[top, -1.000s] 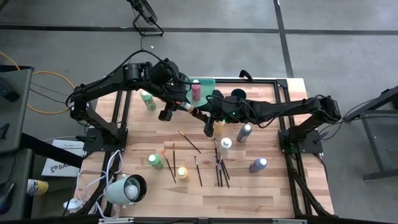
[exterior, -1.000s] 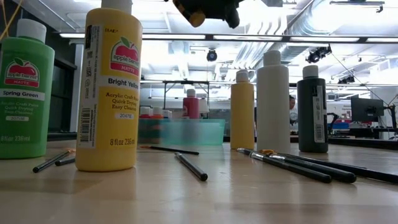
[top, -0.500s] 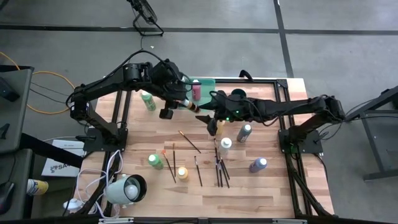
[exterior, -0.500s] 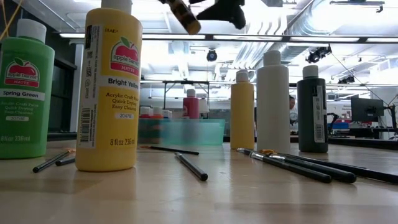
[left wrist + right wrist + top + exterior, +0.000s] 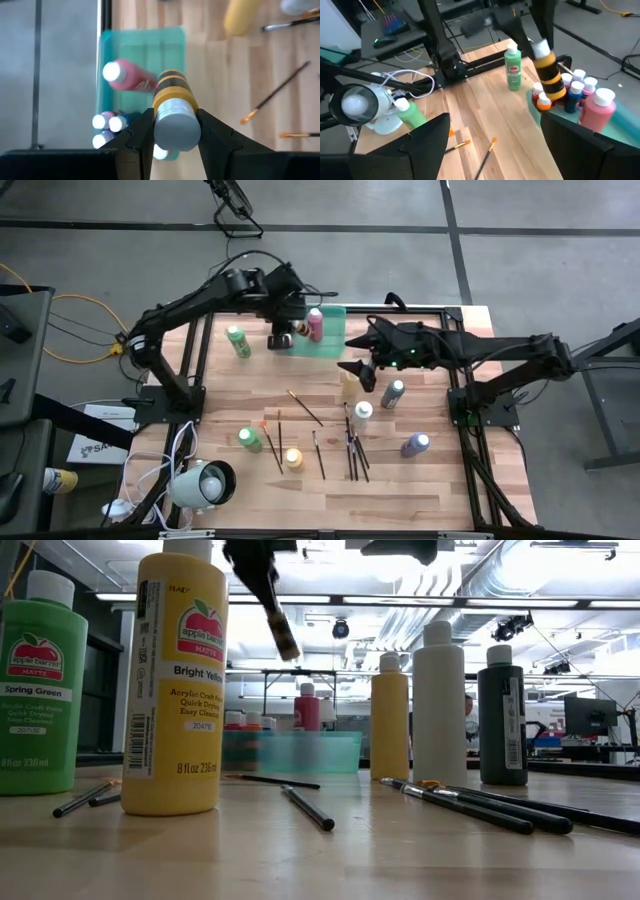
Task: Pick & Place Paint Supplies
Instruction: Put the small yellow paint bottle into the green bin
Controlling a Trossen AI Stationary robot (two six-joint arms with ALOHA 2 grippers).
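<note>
Left gripper [image 5: 172, 137] clamped on an orange-and-black bottle [image 5: 172, 107] with a white cap, held in the air over the green tray's [image 5: 330, 346] near edge. Tray already has a pink bottle [image 5: 316, 325] and some small bottles. Right gripper [image 5: 358, 358] wide apart, holding nothing, above the table [image 5: 225, 395] just beside the tray, near a yellow bottle [image 5: 349, 388].
</note>
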